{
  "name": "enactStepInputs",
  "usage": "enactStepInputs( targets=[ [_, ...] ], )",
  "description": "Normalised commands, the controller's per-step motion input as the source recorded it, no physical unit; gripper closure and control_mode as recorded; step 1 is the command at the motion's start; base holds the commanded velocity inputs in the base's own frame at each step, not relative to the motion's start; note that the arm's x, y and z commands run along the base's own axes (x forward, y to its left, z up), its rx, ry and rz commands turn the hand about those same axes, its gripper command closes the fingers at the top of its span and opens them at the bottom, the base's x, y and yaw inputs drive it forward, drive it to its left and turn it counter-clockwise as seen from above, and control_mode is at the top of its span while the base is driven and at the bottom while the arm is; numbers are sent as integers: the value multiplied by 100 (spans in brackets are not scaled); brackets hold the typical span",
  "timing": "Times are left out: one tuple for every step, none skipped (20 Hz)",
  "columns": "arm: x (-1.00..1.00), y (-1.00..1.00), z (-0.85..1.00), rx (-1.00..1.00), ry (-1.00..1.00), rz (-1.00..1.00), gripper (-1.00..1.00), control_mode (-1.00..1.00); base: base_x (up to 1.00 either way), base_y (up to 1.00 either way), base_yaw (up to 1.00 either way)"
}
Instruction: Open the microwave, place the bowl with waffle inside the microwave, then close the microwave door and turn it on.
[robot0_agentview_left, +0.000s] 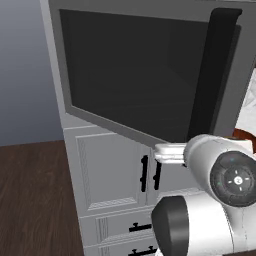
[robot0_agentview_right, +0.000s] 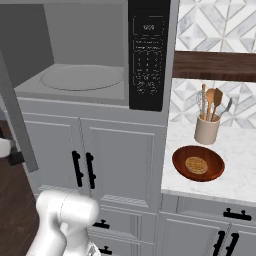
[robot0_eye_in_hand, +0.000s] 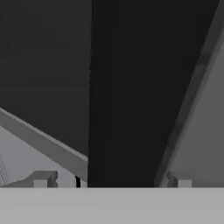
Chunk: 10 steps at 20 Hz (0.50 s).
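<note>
Jaws wide either side of the door handle (robot0_eye_in_hand: 124, 92), not gripping; door (robot0_agentview_left: 135, 70) open; next, fetch the bowl (robot0_agentview_right: 198, 163), far off on the worktop (robot0_agentview_right: 240, 145).

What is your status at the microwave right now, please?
Pincer open, straddling the door handle. Microwave door swung open, turntable bare. Bowl with waffle on the counter, by the utensil crock.

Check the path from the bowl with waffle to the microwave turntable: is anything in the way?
Nothing visible blocks it. The microwave door is swung open, the turntable is bare, and the bowl with waffle sits on the counter to its right.
</note>
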Motion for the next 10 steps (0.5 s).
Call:
enactStepInputs(
  targets=[
    [-100, -84, 1, 4, 0, -36, -100, -100, 0, 0, 0],
    [-100, -90, 0, 0, 0, -34, -100, -100, 0, 0, 0],
    [-100, -97, 0, 0, 0, -31, -100, -100, 0, 0, 0],
    [-100, -100, -1, 0, -1, -31, -100, -100, 0, 0, 0],
    [-100, -100, -9, 0, -6, -29, -100, -100, 0, 0, 0],
    [-100, -100, -4, 0, -3, -28, -100, -100, 0, 0, 0],
    [-100, -100, -4, 4, 0, -28, -100, -100, 0, 0, 0],
    [-100, -100, -5, 11, 0, -25, -100, -100, 0, 0, 0],
    [-100, -100, -2, 22, 0, -16, -100, -100, 0, 0, 0],
    [-70, -100, 0, 30, 0, -4, -100, -100, 0, 0, 0]
  ],
)
